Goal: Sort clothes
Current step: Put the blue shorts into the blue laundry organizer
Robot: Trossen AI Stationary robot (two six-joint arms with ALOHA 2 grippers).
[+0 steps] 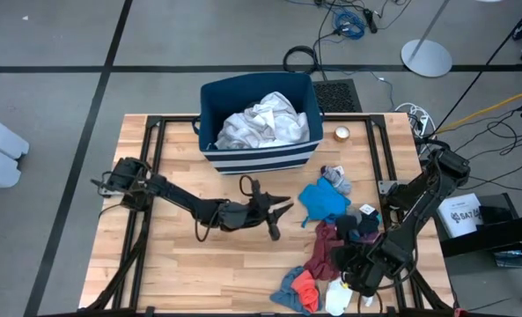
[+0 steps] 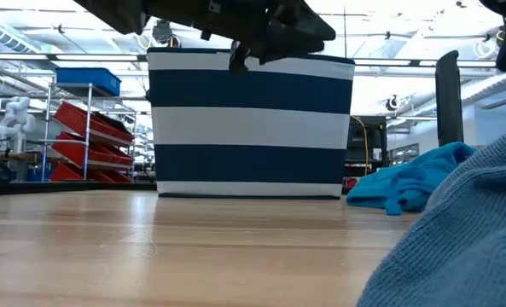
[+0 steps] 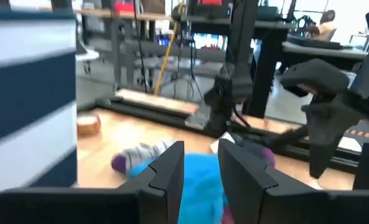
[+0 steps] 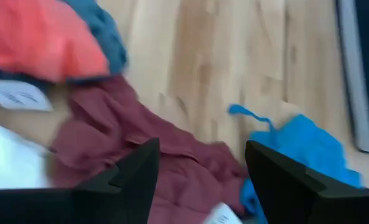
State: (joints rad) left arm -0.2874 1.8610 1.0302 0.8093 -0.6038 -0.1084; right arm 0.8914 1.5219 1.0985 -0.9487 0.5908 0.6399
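From above, the left arm reaches high across the wooden table (image 1: 181, 255) from its left edge, elbow bent, and the left gripper (image 1: 283, 210) sits near the middle, in front of the navy and white striped bin (image 1: 259, 160). A white garment (image 1: 262, 121) fills the bin. The left fingers stand a little apart with nothing between them. The right arm folds down along the right edge, and the right gripper (image 1: 353, 264) hangs over the pile of clothes (image 1: 331, 251) at the table's front right: a teal piece (image 1: 322, 199), a maroon piece (image 1: 324, 248), a red piece (image 1: 305, 286) on a blue-grey piece (image 1: 287, 292), and a white piece (image 1: 336, 298). A small grey and purple piece (image 1: 335, 179) lies just behind the teal one.

At table height, the striped bin stands upright at the centre, dark parts of an arm crossing above its rim. The teal piece lies to its right, and blue-grey knit fabric (image 2: 457, 247) fills the near right corner.

The left wrist camera looks past its parted, empty fingers (image 3: 172, 168) at the teal piece just beyond them, the bin wall to one side and the right arm farther off.

The right wrist camera shows its fingers (image 4: 134, 171) spread wide, holding nothing, poised above the maroon piece, with the red, teal and white pieces around it
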